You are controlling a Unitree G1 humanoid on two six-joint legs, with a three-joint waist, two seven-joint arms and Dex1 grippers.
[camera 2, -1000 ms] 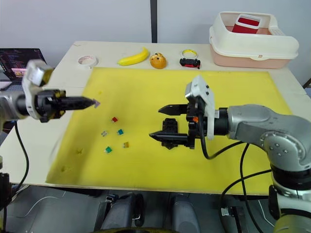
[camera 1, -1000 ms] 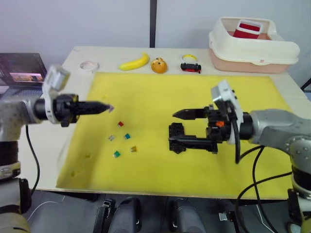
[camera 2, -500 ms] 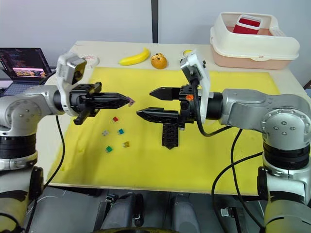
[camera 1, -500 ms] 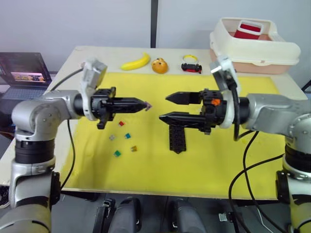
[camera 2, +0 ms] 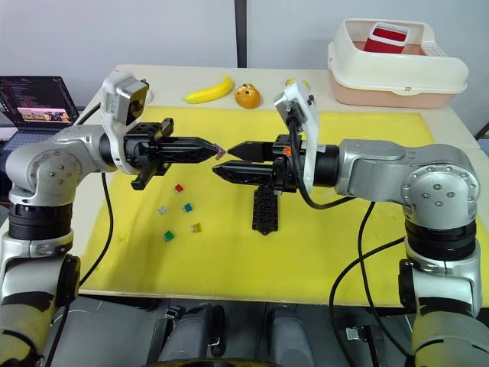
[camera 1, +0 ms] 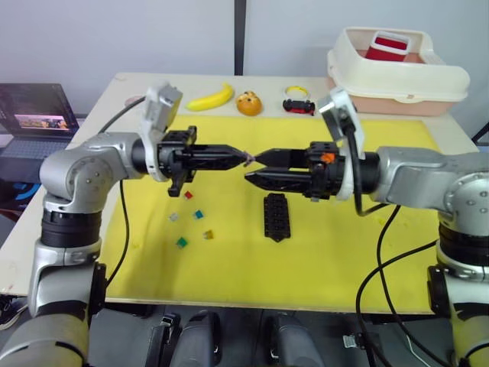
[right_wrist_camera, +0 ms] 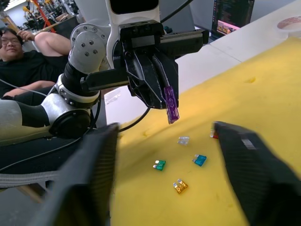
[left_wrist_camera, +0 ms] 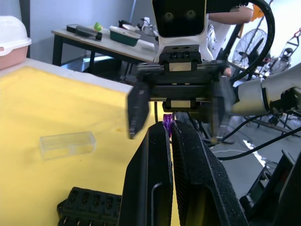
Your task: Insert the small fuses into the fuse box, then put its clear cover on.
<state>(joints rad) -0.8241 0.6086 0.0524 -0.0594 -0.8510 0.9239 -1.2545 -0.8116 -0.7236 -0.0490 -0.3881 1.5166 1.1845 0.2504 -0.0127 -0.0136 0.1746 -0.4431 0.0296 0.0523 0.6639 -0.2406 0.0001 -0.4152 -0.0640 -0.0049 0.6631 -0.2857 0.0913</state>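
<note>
The left tool (camera 1: 243,157) is shown closed on a purple fuse (right_wrist_camera: 170,104), which is pinched at the fingertips and held in the air above the yellow mat (camera 1: 382,245). The right tool (camera 1: 257,167) is held tip to tip with it, its two fingers parted and nothing gripped between them; the purple fuse is seen just in front of the gap. The fuse box (camera 1: 275,217) lies flat on the mat below the right tool. Five loose fuses are scattered on the mat under the left arm: red (camera 1: 188,195), grey (camera 1: 174,217), teal (camera 1: 199,215), amber (camera 1: 208,235) and green (camera 1: 182,242). The clear cover (left_wrist_camera: 67,144) rests on the mat near the fuse box, apart from it.
</note>
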